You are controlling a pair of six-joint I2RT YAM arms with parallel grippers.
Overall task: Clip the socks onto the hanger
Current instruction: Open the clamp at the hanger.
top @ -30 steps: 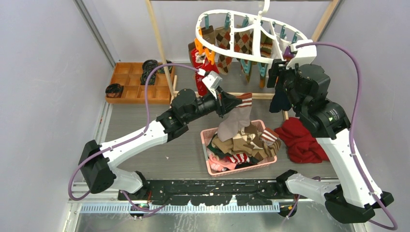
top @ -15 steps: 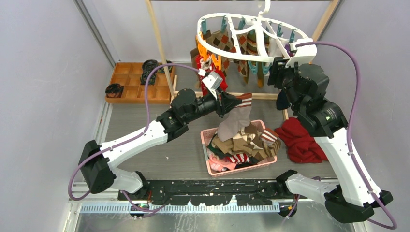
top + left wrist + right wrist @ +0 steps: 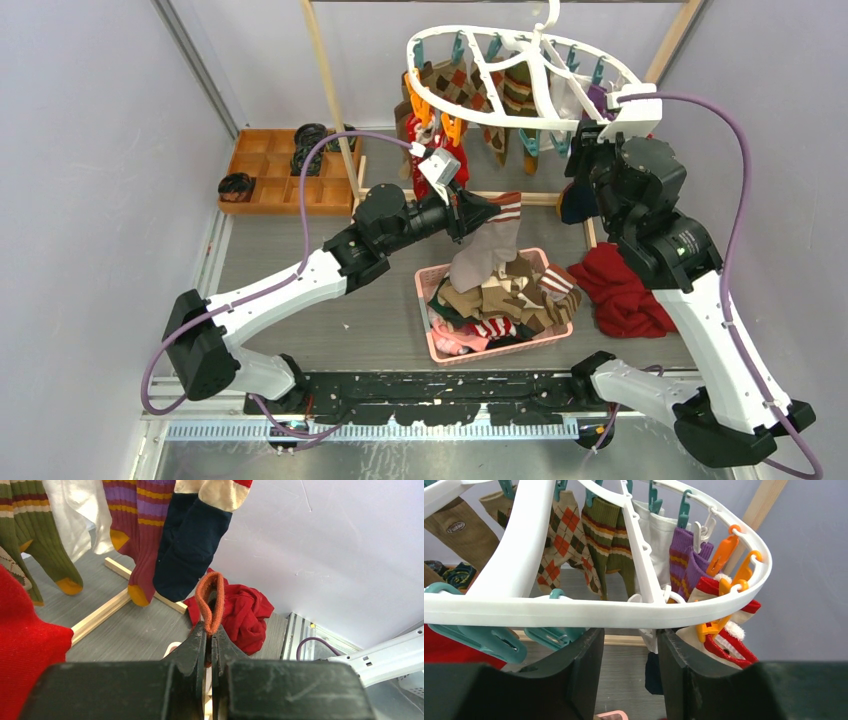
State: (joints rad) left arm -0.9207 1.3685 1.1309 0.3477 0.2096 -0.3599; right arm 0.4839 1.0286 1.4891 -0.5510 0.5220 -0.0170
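Observation:
The white oval hanger (image 3: pixel 520 108) hangs at the back, with several socks (image 3: pixel 440 85) pegged to it. My left gripper (image 3: pixel 478 215) is shut on the striped cuff of a grey-brown sock (image 3: pixel 492 250) that dangles over the basket. In the left wrist view the jaws (image 3: pixel 209 630) pinch an orange-red cuff (image 3: pixel 210 600), with a navy sock (image 3: pixel 192 545) hanging beyond. My right gripper (image 3: pixel 588 150) is open right under the hanger's right rim. In the right wrist view the rim (image 3: pixel 599 612) crosses just above the spread fingertips (image 3: pixel 586 655), with orange pegs (image 3: pixel 724 555) and teal pegs (image 3: pixel 489 640) close by.
A pink basket (image 3: pixel 428 345) full of socks sits at centre front. A red cloth (image 3: pixel 625 290) lies to its right. A wooden tray (image 3: pixel 270 180) with black rolls stands back left. The wooden posts (image 3: pixel 325 80) of the rack rise behind.
The hanger has turned a little. My right gripper has moved up and to the right beneath the rim. The left arm and its sock have not moved.

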